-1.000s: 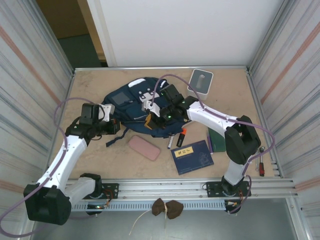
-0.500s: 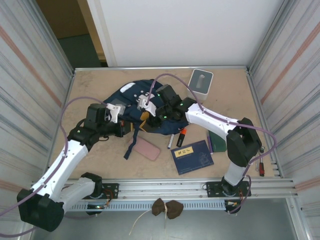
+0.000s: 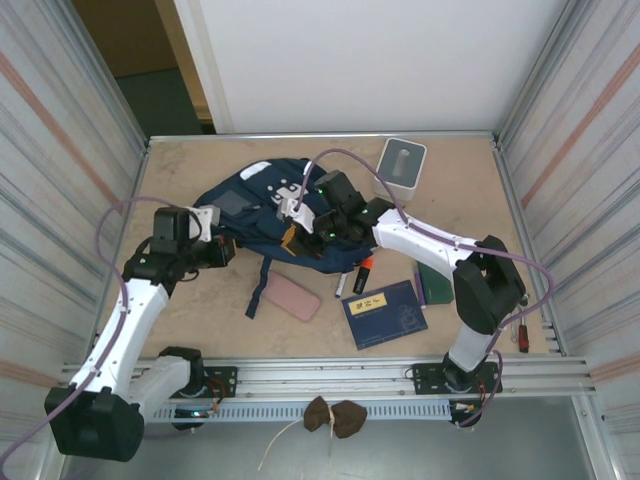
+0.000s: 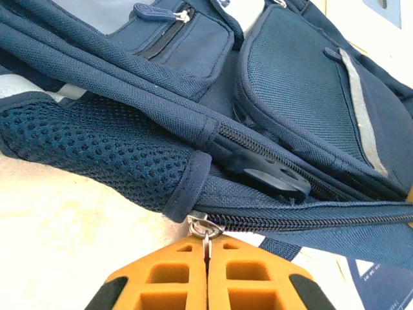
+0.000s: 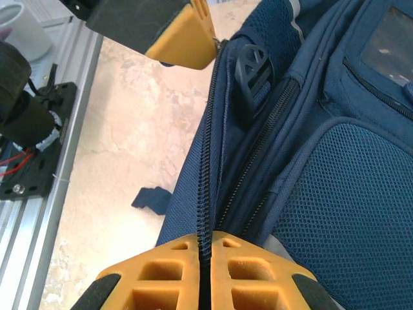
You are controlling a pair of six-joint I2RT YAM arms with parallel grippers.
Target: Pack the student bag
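Note:
The student bag (image 3: pixel 262 212) lies navy-blue and flat at the table's middle back. In the left wrist view my left gripper (image 4: pixel 207 244) is shut on the metal zipper pull (image 4: pixel 205 227) at the end of the bag's (image 4: pixel 290 84) main zipper, by the mesh side pocket. From above, this left gripper (image 3: pixel 230 250) sits at the bag's left edge. My right gripper (image 5: pixel 205 242) is shut on the zipper-lined edge of the bag (image 5: pixel 361 187), and from above it (image 3: pixel 290 236) is at the bag's front edge. The left gripper's orange fingers (image 5: pixel 184 39) show further along the same zipper.
In front of the bag lie a pink case (image 3: pixel 288 296), a pen (image 3: pixel 342 282), an orange marker (image 3: pixel 364 274), a blue book (image 3: pixel 384 313) and a green notebook (image 3: pixel 432 282). A white-grey box (image 3: pixel 401 166) stands at the back right. A loose strap (image 3: pixel 256 292) trails forward.
My left gripper has drawn back to the left with the zipper pull, and the bag has spread flatter leftward. My right gripper has loosened and shut again on the bag's zipper edge.

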